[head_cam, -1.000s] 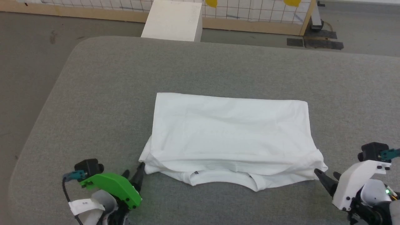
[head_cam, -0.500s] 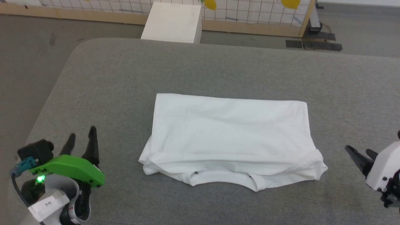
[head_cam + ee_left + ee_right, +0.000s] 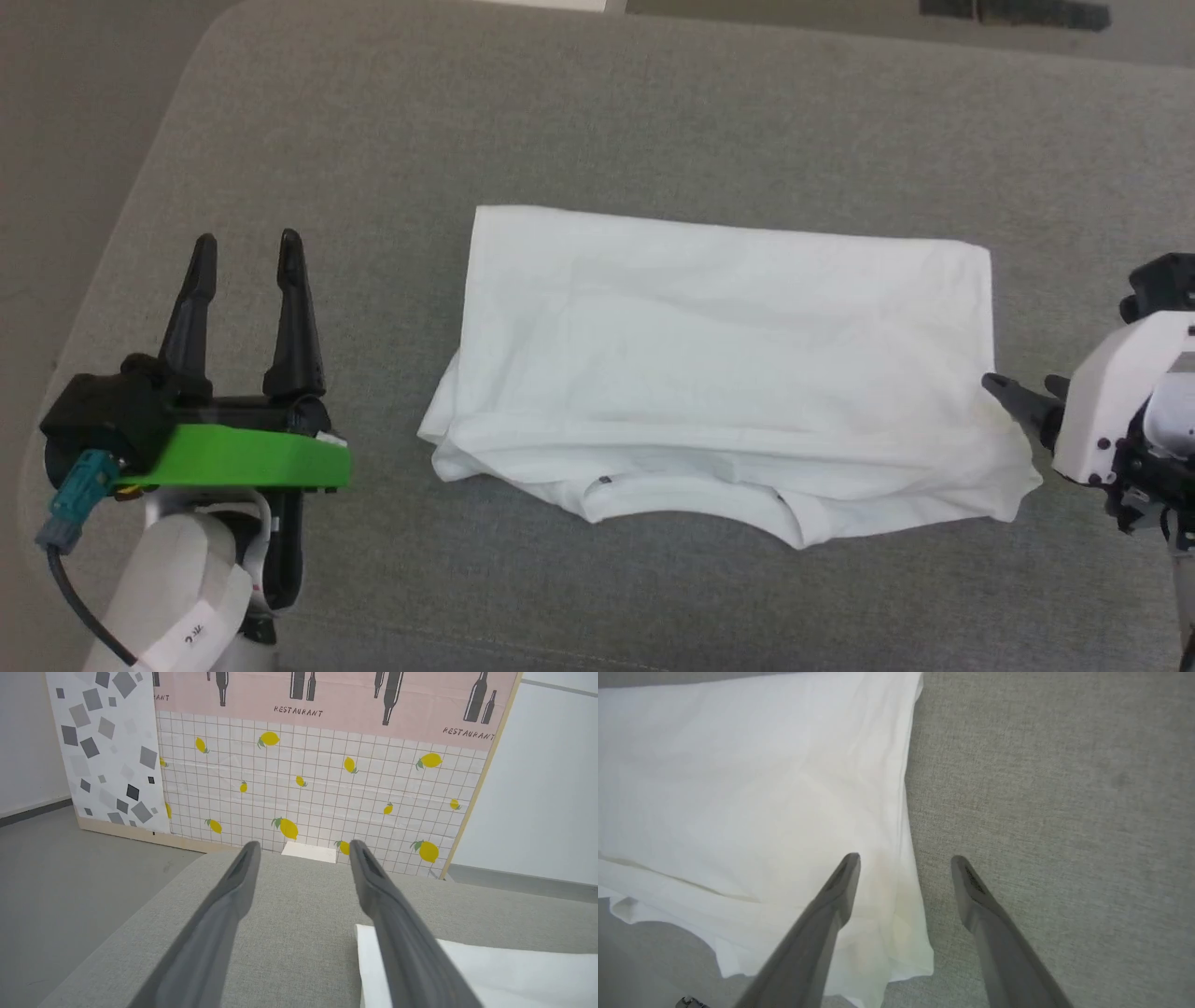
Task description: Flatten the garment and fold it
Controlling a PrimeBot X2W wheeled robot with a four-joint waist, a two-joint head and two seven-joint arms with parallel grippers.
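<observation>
A grey, fabric-covered surface (image 3: 373,140) with a rounded far-left corner carries a white garment (image 3: 728,355), which is folded into a flat rectangle around its middle, with neckline and rumpled layers toward the near edge.

So the white folded cotton T-shirt (image 3: 738,774) takes up the upper left and middle of the frame, with the grey woven fabric surface (image 3: 1041,788) all down the right. The right gripper (image 3: 904,859) has its 2 dark fingers spread, nothing between them: 1 over the shirt's corner, 1 over bare grey.
</observation>
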